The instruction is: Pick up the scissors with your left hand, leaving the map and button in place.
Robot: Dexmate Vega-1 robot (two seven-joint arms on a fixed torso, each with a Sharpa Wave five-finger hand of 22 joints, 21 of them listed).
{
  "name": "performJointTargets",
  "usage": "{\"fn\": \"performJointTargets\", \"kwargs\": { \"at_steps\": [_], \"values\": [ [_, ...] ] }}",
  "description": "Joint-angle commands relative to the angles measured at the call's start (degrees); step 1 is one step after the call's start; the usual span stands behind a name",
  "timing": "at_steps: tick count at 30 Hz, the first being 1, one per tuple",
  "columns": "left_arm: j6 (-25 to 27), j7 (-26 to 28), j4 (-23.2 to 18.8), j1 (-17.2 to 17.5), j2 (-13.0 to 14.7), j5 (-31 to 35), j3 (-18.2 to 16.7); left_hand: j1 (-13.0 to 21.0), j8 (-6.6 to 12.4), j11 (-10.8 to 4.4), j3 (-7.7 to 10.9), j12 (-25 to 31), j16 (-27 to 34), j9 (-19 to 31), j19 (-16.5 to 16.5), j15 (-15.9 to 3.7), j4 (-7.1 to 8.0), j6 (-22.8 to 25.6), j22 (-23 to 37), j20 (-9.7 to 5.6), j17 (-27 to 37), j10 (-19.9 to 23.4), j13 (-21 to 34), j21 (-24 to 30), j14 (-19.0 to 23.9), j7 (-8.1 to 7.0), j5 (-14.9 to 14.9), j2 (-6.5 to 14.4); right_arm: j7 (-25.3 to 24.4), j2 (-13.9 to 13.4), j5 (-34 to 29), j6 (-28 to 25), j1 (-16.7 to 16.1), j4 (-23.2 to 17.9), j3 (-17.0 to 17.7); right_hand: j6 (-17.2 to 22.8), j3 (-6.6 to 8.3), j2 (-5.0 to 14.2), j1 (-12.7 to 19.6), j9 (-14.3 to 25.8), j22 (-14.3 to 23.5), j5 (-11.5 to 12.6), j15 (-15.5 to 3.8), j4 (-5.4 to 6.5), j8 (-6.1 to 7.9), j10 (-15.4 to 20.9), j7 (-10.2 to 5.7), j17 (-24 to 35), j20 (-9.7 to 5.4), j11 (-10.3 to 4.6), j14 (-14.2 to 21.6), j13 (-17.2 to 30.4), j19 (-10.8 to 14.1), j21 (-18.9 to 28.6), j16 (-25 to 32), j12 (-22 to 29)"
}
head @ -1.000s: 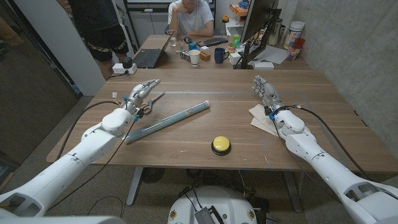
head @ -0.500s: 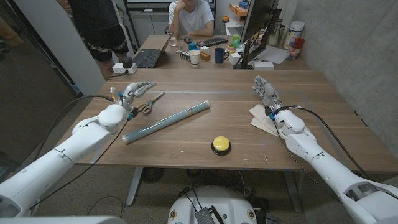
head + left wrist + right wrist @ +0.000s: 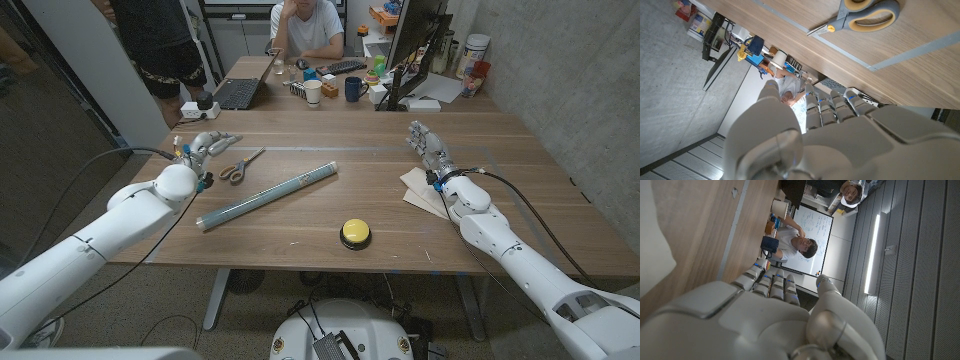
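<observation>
Nearest on the counter (image 3: 300,245), the yellow button (image 3: 355,232) is sitting toward the front, and the rolled map (image 3: 268,194) is lying just beyond it, slanting up to the right. Further back, the scissors (image 3: 239,166) are lying flat near the far left, handles toward the robot's left and closed blades pointing away to the far right along the same slant as the map. They are likely light, stiff and thin against the wood, so hooking the grey-and-yellow handle loops looks the surest hold. The left hand (image 3: 203,147) is hovering just beside those handles, fingers loosely spread, holding nothing. The right hand (image 3: 425,142) is standing well apart, fingers apart, also holding nothing.
</observation>
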Motion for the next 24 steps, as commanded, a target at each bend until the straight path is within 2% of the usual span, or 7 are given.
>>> {"fn": "performJointTargets", "kwargs": {
  "at_steps": [1,5,9,24],
  "values": [
    [7.5,0.4,-4.1,-0.2,2.6,0.6,-0.8,0.7,0.21,-0.09,-0.01,0.4,0.4,0.3,0.2,-1.1,-0.06,0.9,0.2,0.51,0.2,1.0,0.2,0.3,0.9,-0.06,-0.3,0.0,0.4,0.2,0.1,0.2,0.2,0.8,-0.1,0.7,-0.01,-0.19,0.4,0.3,0.2,0.3,0.46,0.15,-0.02,0.3,-0.13,0.2,-3.11,0.19,0.2,0.3,0.1,0.0,0.1,-0.2],
    [10.8,0.1,-4.8,-1.5,3.3,1.1,0.1,0.6,0.45,-0.1,-0.04,0.4,0.4,0.3,0.3,-1.05,0.02,1.8,0.3,0.65,0.2,1.3,0.2,0.3,1.3,-0.27,-0.4,0.1,0.4,0.2,0.1,0.3,0.3,1.1,-0.1,0.7,-0.01,-0.19,0.5,0.3,0.2,0.3,0.44,0.14,-0.02,0.2,-0.09,0.2,-3.07,0.21,0.3,0.3,0.1,0.0,0.1,-0.3],
    [16.5,-0.9,-5.8,-4.7,4.9,3.8,3.5,0.5,0.79,-0.29,-0.11,0.5,0.4,0.3,0.4,-0.99,0.24,3.0,0.3,0.77,0.2,1.9,0.2,0.3,1.6,-0.11,-0.6,0.4,0.8,0.5,0.2,0.6,0.4,1.5,-0.1,0.8,-0.02,-0.2,0.5,0.3,0.2,0.3,0.45,0.12,0.01,0.2,-0.11,0.2,-3.03,0.16,0.3,0.4,0.1,0.0,0.1,-0.3],
    [24.8,-5.5,-5.7,-13.1,6.2,11.0,12.0,0.7,0.9,-0.36,-0.08,0.5,0.3,0.3,0.9,-1.08,0.27,4.0,0.4,1.28,0.2,2.8,0.2,0.5,2.4,-0.16,-1.0,0.7,0.2,0.7,-1.2,1.1,1.2,1.1,-0.7,0.9,-0.09,-0.27,0.5,0.3,0.2,0.4,0.48,0.07,0.03,0.5,-0.24,0.1,-3.02,0.27,0.6,0.4,0.3,-0.1,0.2,-0.2]
  ]
}}
